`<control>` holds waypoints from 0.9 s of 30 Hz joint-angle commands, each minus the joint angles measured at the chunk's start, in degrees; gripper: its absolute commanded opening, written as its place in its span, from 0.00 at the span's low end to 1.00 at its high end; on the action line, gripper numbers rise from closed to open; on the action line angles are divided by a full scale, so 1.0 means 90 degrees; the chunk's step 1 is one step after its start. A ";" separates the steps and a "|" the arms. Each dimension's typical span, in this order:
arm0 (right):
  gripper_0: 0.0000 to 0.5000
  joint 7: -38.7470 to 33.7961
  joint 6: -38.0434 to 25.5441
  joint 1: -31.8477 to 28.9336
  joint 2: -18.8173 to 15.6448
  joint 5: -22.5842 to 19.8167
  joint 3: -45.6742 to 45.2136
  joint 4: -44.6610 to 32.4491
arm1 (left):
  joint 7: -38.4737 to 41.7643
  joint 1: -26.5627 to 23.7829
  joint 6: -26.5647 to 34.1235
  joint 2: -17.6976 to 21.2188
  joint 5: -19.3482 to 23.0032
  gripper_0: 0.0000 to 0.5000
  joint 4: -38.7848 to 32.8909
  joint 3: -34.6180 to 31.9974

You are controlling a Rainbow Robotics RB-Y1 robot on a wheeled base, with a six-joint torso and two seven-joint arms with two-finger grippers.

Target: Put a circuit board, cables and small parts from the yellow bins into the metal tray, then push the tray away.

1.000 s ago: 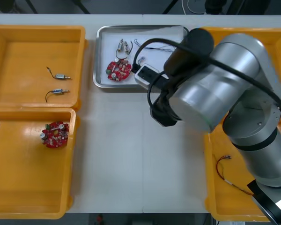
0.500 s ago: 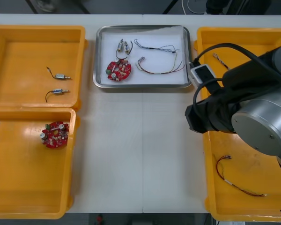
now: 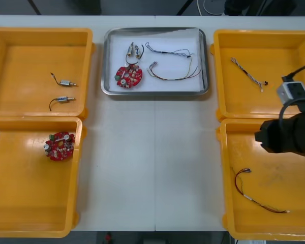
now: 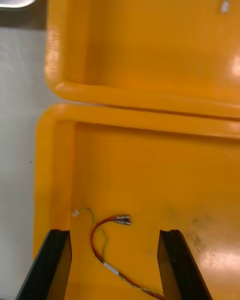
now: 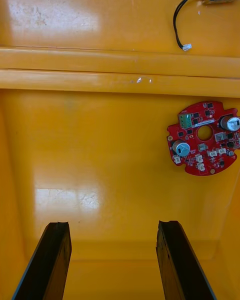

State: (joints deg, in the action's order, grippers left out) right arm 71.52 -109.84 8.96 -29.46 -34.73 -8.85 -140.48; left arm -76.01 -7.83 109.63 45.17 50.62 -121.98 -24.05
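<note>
Now, desk [image 3: 152, 168] carries everything. Yellow bin [image 3: 274, 223] right of metal tray [image 3: 108, 61], nearer robot: right tool [image 4: 114, 235] hangs over it, fingers [image 4: 55, 265] spread, empty. Left tool [image 5: 112, 225] idle over bin [image 3: 35, 203] left of tray, fingers likewise apart. Tray holds circuit board [image 3: 128, 76], cables [image 3: 168, 52], small metal parts [image 3: 133, 51]. Red and yellow cable [image 4: 93, 237] lies on floor of right bin, framed between right fingers. Judged light, limp, springy; pinch at mid-loop, not at plug ends.
</note>
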 commanded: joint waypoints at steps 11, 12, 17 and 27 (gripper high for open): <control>1.00 -0.0095 -0.0018 -0.1240 -0.0467 -0.0653 -0.1478 -0.0231 | -0.0031 0.0108 0.0041 0.0284 0.0040 1.00 -0.0167 -0.0120; 1.00 -0.0095 -0.0018 -0.1260 -0.0467 -0.0624 -0.1468 -0.0221 | -0.0031 0.0108 0.0041 0.0284 0.0040 1.00 -0.0167 -0.0120; 1.00 -0.0076 -0.0018 -0.1387 -0.0457 -0.0614 -0.1419 -0.0016 | -0.0031 0.0108 0.0041 0.0284 0.0040 1.00 -0.0167 -0.0120; 1.00 -0.0125 -0.0018 -0.1387 -0.0467 -0.0751 -0.1390 0.0082 | -0.0031 0.0108 0.0041 0.0284 0.0040 1.00 -0.0167 -0.0120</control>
State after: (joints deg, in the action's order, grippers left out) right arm 71.52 -109.84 -2.44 -31.93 -40.74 -20.77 -139.35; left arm -76.01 -7.83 109.63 45.19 50.62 -121.98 -24.05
